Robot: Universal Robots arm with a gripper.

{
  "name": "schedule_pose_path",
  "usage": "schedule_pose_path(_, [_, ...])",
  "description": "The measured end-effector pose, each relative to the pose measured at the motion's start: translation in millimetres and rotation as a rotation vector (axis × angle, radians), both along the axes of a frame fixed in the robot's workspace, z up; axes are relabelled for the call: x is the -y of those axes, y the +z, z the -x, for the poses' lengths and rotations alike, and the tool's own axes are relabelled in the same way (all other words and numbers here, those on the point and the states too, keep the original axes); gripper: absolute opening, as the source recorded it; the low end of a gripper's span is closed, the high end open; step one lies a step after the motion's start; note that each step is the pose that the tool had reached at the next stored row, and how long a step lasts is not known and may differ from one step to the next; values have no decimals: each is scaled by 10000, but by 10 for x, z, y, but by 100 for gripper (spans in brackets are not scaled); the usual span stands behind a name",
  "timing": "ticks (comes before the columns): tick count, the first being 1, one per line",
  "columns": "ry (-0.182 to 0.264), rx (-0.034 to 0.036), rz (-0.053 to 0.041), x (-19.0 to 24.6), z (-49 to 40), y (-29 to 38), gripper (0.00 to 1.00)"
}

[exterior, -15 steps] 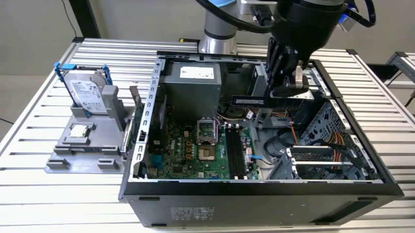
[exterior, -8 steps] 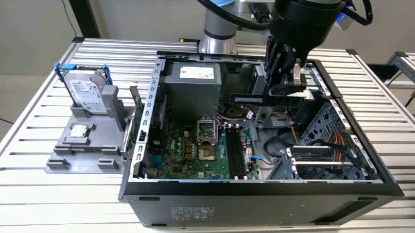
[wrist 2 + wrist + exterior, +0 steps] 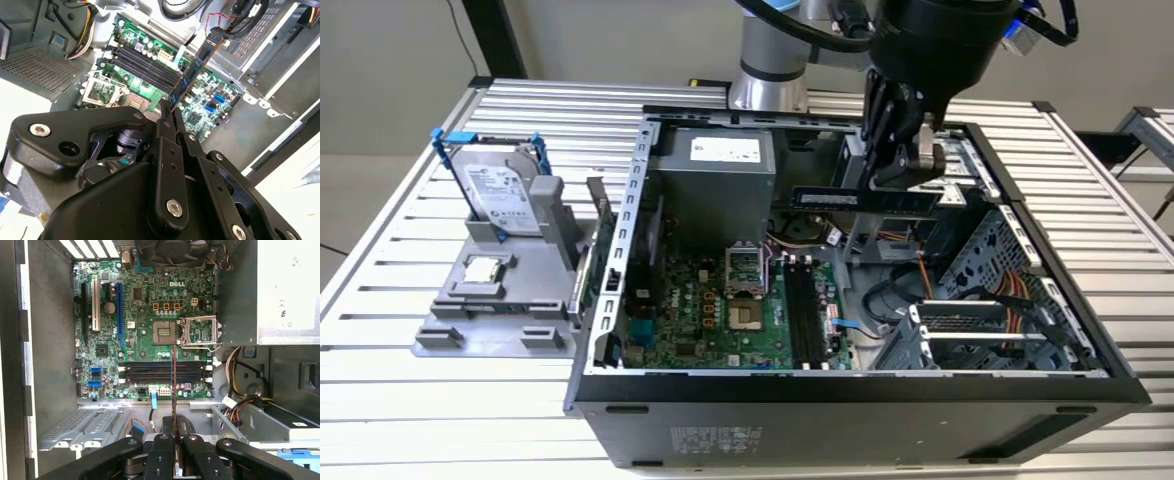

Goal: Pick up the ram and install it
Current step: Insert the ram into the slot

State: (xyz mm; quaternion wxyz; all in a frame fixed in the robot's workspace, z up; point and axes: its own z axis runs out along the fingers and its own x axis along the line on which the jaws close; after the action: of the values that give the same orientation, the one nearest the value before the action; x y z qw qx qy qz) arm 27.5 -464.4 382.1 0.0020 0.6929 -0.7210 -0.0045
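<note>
Exterior view: bright, even overhead light. Soft sheen on the table slats, front wall of the case in shadow. Second wrist view: table beyond the case blown out white; gripper links dark, the ram well lit. First wrist view: motherboard evenly lit — power supply face glares.

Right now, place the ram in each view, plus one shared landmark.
Exterior view: ram level in the gripper, above the open case.
Second wrist view: ram slanting from the gripper over the motherboard.
First wrist view: ram edge-on, crossing the memory slots.
Shared landmark: memory slots.
</note>
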Motion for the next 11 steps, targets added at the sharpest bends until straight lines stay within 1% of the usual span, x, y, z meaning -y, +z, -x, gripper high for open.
schedule_pose_path(3, [0, 0, 0, -36, 1, 0, 0])
schedule_pose_path(7, [0, 0, 0, -73, 1, -1, 0])
schedule_pose_path(9, [1, 0, 0, -84, 1, -1, 0])
schedule_pose_path(11, [1, 0, 0, -84, 1, -1, 0])
